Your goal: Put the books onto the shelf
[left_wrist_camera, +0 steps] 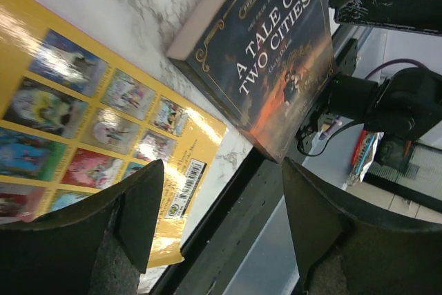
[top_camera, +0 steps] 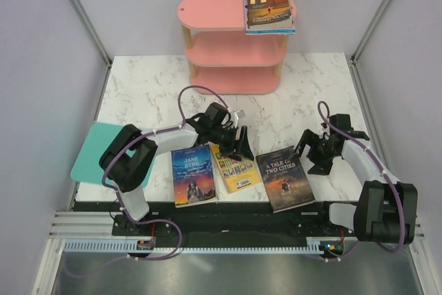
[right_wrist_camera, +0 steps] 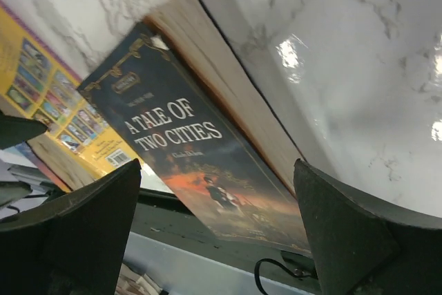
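Observation:
The pink shelf [top_camera: 228,43] stands at the back, and a dark brown-orange book [top_camera: 268,5] lies on another book at the right end of its top board. Three books lie flat near the front edge: blue "Jane Eyre" [top_camera: 193,174], a yellow one [top_camera: 235,168] [left_wrist_camera: 103,122] [right_wrist_camera: 41,94] and "A Tale of Two Cities" [top_camera: 284,179] [left_wrist_camera: 269,53] [right_wrist_camera: 186,143]. My left gripper [top_camera: 238,147] [left_wrist_camera: 221,219] hangs open over the yellow book's far end, holding nothing. By the far right corner of "A Tale of Two Cities", my right gripper [top_camera: 310,152] [right_wrist_camera: 217,233] is open and empty.
A flat teal board [top_camera: 95,151] lies at the table's left edge under the left arm. The table's front rail [top_camera: 228,206] runs just in front of the books' near ends. White walls close in the left, back and right sides.

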Controlling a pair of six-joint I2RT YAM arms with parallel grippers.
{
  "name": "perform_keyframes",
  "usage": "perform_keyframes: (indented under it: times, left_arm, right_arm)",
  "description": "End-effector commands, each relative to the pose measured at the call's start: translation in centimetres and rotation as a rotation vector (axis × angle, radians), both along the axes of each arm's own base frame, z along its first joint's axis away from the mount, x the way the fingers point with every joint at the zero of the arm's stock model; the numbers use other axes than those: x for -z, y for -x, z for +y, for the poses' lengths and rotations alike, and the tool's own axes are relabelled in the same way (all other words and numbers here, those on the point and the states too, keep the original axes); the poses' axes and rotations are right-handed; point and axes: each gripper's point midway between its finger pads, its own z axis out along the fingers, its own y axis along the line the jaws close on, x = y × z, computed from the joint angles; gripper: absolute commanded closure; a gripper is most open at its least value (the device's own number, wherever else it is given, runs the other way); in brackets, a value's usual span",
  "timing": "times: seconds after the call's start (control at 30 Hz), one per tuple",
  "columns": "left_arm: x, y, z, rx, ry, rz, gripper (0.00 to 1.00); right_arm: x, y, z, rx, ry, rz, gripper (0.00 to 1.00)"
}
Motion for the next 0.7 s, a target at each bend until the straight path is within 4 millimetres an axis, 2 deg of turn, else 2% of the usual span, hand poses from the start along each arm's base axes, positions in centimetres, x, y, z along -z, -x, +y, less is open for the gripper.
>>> perform_keyframes:
  times: [0.0, 0.07, 0.1, 0.13, 0.2, 0.27, 0.4, 0.6, 0.63, 0.67]
  left_arm:
    - [0.9, 2.1, -1.6, 0.025, -0.034, 0.1, 0.24]
    - [1.4, 2.5, -2.5, 0.038, -0.039, 0.129, 0.24]
    - [1.1, 2.3, -3.3, 0.045, -0.025, 0.122, 0.24]
    - [2.1, 2.4, -3.7, 0.046, -0.037, 0.152, 0.24]
    - [2.0, 2.2, -5.2, 0.064, -0.021, 0.155, 0.24]
    - [3.3, 2.1, -5.9, 0.057, -0.036, 0.195, 0.25]
    - [4.0, 1.1, -7.3, 0.037, -0.027, 0.212, 0.25]
    - [4.9, 0.7, -7.9, 0.029, -0.024, 0.233, 0.25]
    - [4.9, 0.6, -8.0, 0.029, -0.023, 0.229, 0.25]
    - [4.8, 0.6, -8.0, 0.028, -0.022, 0.229, 0.25]
  right_arm:
    - [1.2, 1.1, -0.9, 0.037, 0.07, 0.01, 0.02]
    - [1.6, 1.4, -0.6, 0.034, 0.06, 0.021, 0.02]
    - [1.7, 1.5, -0.3, 0.027, 0.042, 0.025, 0.02]
    - [2.0, 1.4, 0.0, 0.023, 0.032, 0.021, 0.02]
    - [2.7, 2.0, 0.8, 0.011, -0.003, 0.043, 0.02]
    - [3.3, 2.4, 1.4, 0.001, -0.024, 0.048, 0.03]
    - [2.1, 1.7, 3.3, -0.04, -0.125, -0.035, 0.07]
    - [-2.3, -0.2, 5.1, -0.09, -0.236, -0.251, 0.33]
    - [-3.5, -0.4, 5.5, -0.091, -0.273, -0.293, 0.34]
    - [-3.8, -0.5, 5.7, -0.085, -0.285, -0.315, 0.34]
